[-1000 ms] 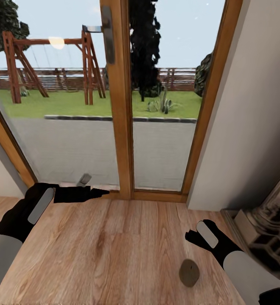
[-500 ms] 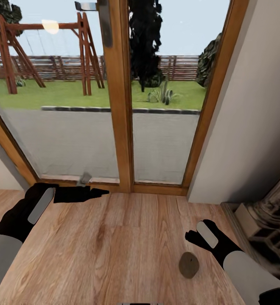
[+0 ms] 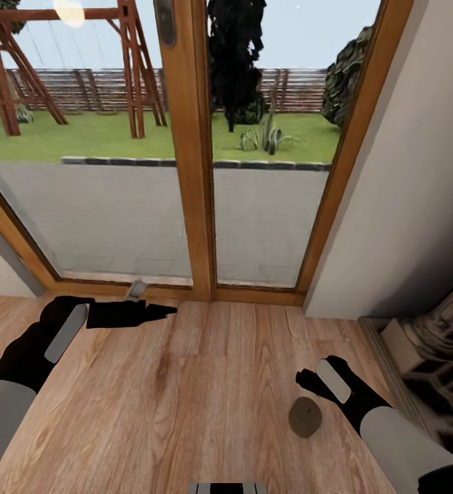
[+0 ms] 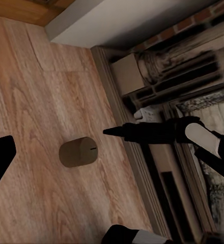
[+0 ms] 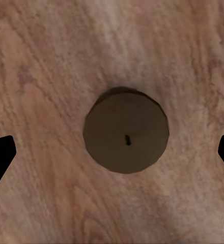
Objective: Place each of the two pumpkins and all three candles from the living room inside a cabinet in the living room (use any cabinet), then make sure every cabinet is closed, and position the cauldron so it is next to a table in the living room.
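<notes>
Wooden plank floor [image 3: 185, 412], bounded by a wood-framed glass door [image 3: 192, 171] giving onto lawn and swing frame; grey wall [image 3: 405, 206] and dark ornate fireplace surround [image 3: 432, 357] at the robot's right. One candle [image 3: 305, 416], beige-grey, upright on the floor, small wick in its flat top, close to the right gripper [image 3: 309, 384]. That gripper's fingers were spread wide, candle centred below them. Left gripper [image 3: 154, 312] extended over the floor toward the door; fingers' spacing not discernible.

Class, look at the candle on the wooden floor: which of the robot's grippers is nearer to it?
Right. The right gripper hangs just above the candle; the left gripper is far across the floor.
</notes>
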Motion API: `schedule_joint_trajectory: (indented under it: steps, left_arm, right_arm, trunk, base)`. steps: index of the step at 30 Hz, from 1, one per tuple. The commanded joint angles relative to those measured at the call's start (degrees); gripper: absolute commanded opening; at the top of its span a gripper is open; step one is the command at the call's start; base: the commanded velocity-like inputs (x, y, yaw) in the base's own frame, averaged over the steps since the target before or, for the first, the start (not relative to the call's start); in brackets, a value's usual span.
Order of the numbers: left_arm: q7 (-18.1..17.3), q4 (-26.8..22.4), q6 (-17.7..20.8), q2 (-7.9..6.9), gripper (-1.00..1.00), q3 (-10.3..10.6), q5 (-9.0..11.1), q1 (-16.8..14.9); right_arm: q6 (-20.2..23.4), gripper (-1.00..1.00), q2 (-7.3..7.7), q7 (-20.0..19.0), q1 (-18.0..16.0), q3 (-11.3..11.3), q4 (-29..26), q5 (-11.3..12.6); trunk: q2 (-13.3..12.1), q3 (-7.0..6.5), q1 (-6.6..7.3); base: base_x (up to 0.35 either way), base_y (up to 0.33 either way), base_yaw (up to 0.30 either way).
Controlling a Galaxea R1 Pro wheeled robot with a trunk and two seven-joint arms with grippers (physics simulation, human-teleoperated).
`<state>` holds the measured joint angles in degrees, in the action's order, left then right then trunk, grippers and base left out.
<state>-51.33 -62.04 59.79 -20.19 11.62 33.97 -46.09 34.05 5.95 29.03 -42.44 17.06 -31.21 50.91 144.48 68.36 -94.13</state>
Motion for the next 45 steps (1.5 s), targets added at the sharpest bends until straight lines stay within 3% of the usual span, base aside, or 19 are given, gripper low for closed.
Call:
schedule_joint_trajectory:
  steps: [1, 6, 13, 19, 24, 27, 35, 45]
  left_arm:
    - [-0.65, 0.02, 0.21, -0.04, 1.00, 0.10, 0.04, -0.05]
    - [-2.45, 0.02, 0.21, -0.04, 1.00, 0.26, 0.04, -0.05]
    - [-6.70, 0.01, 0.21, -0.02, 1.00, 0.58, 0.04, -0.05]
    - [-16.69, 0.00, 0.21, -0.07, 1.00, 0.82, -0.09, -0.05]
    - [-20.76, -0.05, 0.21, -0.04, 1.00, 0.85, -0.13, -0.05]
    - [-21.63, -0.14, 0.21, -0.03, 1.00, 0.85, -0.13, -0.05]
    - [-22.29, -0.65, 0.21, -0.09, 1.00, 0.78, -0.14, -0.05]
    - [-25.87, -0.69, 0.21, 0.11, 1.00, 0.84, -0.14, -0.05]
  right_arm:
    - [-0.27, 1.00, 0.09, 0.25, -0.03, 0.77, -0.10, 0.57]
    - [-2.10, 1.00, 0.05, -0.53, -0.02, 2.37, -0.08, 0.55]
    - [-2.62, 1.00, 0.06, -0.84, -0.01, 2.78, -0.10, 0.52]
    - [-2.75, 1.00, 0.02, -0.98, -0.04, 3.08, -0.24, 0.56]
    - [-3.17, 1.00, 0.02, -1.56, -0.03, 3.28, -0.49, 0.53]
    - [-3.50, 1.00, 0.06, -2.91, -0.06, 3.31, -0.63, 0.51]
    - [-3.53, 1.00, 0.11, -4.05, -0.25, 3.33, -0.62, 0.50]
    - [-3.49, 1.00, 0.23, -4.16, -0.27, 3.31, -0.52, 0.50]
  trunk:
    - [0.04, 0.28, -0.01]
    - [0.11, 1.39, -0.14]
    - [0.20, 2.94, -0.32]
    - [0.27, 4.05, -0.45]
    - [0.27, 4.05, -0.45]
    - [0.31, 4.71, -0.53]
    - [0.31, 4.71, -0.53]
    - [0.31, 4.71, -0.53]
  base:
    - [0.000, 0.000, 0.000]
    - [0.000, 0.000, 0.000]
    - [0.000, 0.000, 0.000]
    - [0.000, 0.000, 0.000]
    - [0.000, 0.000, 0.000]
    - [0.000, 0.000, 0.000]
    - [0.000, 0.000, 0.000]
    - [0.128, -0.024, 0.000]
